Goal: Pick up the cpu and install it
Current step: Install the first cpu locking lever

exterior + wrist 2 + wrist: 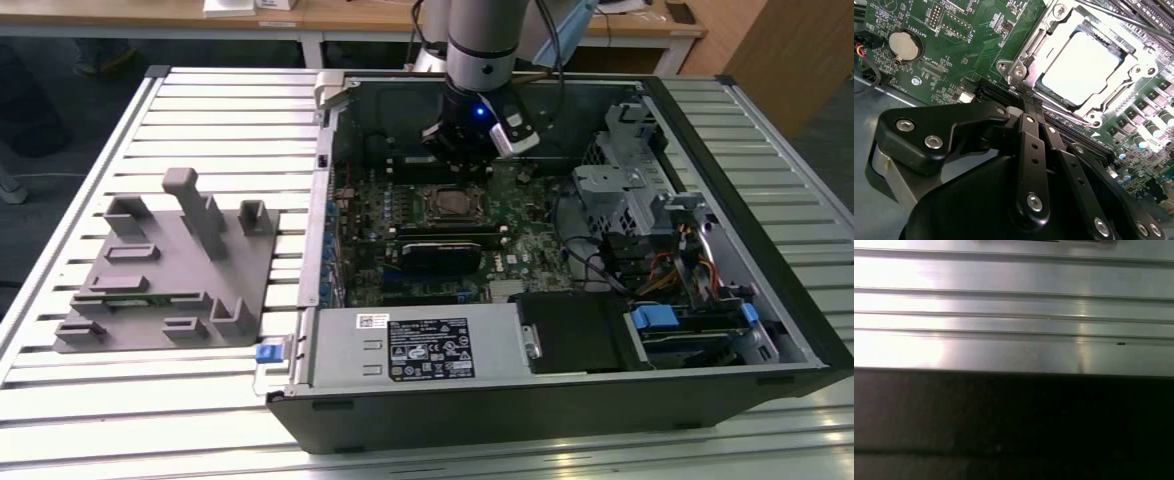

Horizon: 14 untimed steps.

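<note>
The cpu (1081, 67), a square chip with a bright silvery top, lies inside the metal-framed socket (1029, 45) on the green motherboard (974, 35). In the second wrist view my gripper (1026, 98) points at the board just beside the socket's corner. Its black fingers (1030, 145) are pressed together with nothing between them. In the exterior view the gripper (462, 160) hangs inside the open computer case, just behind the socket (454, 203).
The open black case (561, 400) lies on a slatted aluminium table (200, 110). A grey plastic fixture (174, 270) with upright blocks stands at the exterior view's left. A drive cage and cables (654, 230) crowd the case's right side. A coin battery (904, 46) sits on the board.
</note>
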{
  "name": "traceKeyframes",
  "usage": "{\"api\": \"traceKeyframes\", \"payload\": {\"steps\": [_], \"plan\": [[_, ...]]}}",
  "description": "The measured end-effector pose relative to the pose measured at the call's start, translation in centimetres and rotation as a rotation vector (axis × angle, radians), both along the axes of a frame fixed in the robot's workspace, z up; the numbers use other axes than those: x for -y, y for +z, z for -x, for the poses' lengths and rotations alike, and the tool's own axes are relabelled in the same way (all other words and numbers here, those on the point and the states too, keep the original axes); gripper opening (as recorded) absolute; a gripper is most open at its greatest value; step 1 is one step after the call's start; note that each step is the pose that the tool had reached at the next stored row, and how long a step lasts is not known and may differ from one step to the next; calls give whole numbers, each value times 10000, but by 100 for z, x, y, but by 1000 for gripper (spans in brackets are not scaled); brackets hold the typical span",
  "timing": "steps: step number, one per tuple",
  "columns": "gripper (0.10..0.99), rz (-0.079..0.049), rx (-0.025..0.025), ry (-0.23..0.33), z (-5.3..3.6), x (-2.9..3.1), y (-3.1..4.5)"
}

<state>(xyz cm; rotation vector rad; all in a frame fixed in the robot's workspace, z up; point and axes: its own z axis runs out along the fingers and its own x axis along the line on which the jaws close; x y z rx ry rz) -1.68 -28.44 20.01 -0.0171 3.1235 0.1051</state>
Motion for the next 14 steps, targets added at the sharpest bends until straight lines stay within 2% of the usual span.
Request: {"api": "traceKeyframes", "payload": {"steps": [7,11,14], "plan": [[106,2,2,1,-2,-1,30],[106,104,-1,1,-6,-1,3],[106,129,-4,1,-10,1,-11]]}}
